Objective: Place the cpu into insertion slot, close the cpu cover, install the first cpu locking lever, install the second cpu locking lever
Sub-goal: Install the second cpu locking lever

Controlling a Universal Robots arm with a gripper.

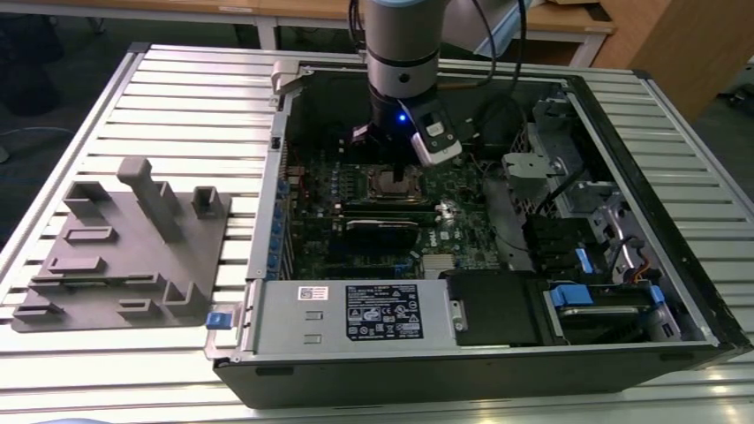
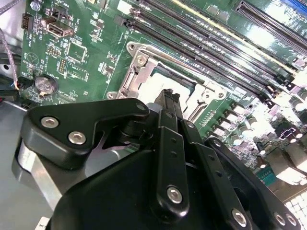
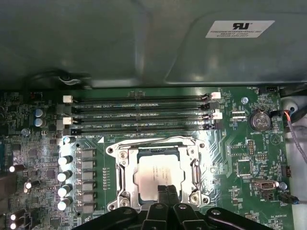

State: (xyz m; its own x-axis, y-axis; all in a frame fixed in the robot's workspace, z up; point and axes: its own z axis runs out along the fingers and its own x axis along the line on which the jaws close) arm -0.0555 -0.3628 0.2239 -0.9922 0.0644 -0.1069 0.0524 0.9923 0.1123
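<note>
Exterior view: open computer case point(image 1: 613, 212) lying on a slatted bench point(image 1: 177, 97); arm reaching down into it, the tool point(image 1: 403, 166) low over the insertion slot point(image 1: 395, 182) on the green motherboard point(image 1: 460, 221). Grey fixture block point(image 1: 124, 247) on the bench at the exterior view's left.

Second wrist view: tool point(image 2: 169, 96) fingers pressed together, tips at the cpu point(image 2: 160, 81).

First wrist view: cpu point(image 3: 156, 173) seated in the insertion slot point(image 3: 123, 184), the cpu cover point(image 3: 154, 143) framing it; tool point(image 3: 166, 190) tips together at the chip's near edge, contact not discernible.
</note>
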